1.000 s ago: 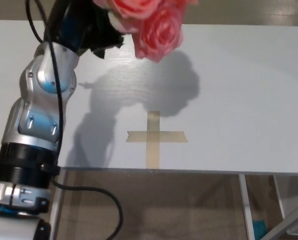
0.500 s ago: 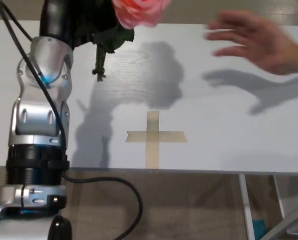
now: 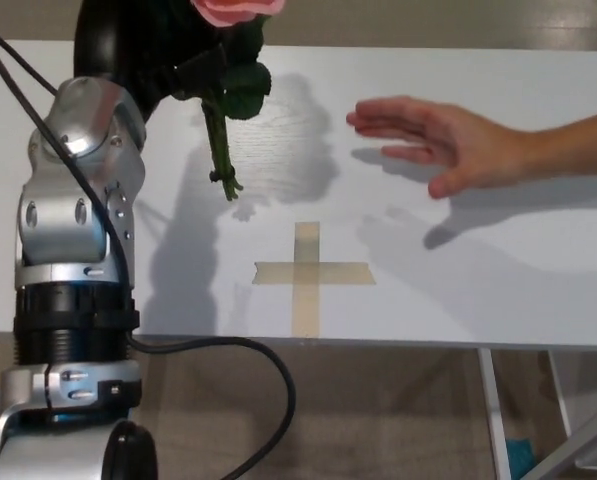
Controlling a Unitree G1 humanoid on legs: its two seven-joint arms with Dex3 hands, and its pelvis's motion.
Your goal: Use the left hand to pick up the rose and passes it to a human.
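One step remained unfinished: the handover itself. The left hand (image 3: 148, 50) was raised near the top left of the head view, its black fingers closed on the rose (image 3: 221, 120), so the pickup looked done. The rose hung clear of the white table (image 3: 498, 280), its pink bloom cut off by the top edge and its green stem pointing down with the tip above the tabletop, well up and to the left of the tape cross (image 3: 308, 272). A person's hand (image 3: 448, 145) reached in from the right, palm open and fingers pointed toward the flower, near it but not touching, with a clear gap between fingertips and leaves. The robot's right hand did not show. Judging from this, the task sat late in its course, at the pass. The next move likely called for carrying the rose to the right, toward the open palm, keeping the grip firm until the person's fingers closed on the stem, and only then loosening the hold
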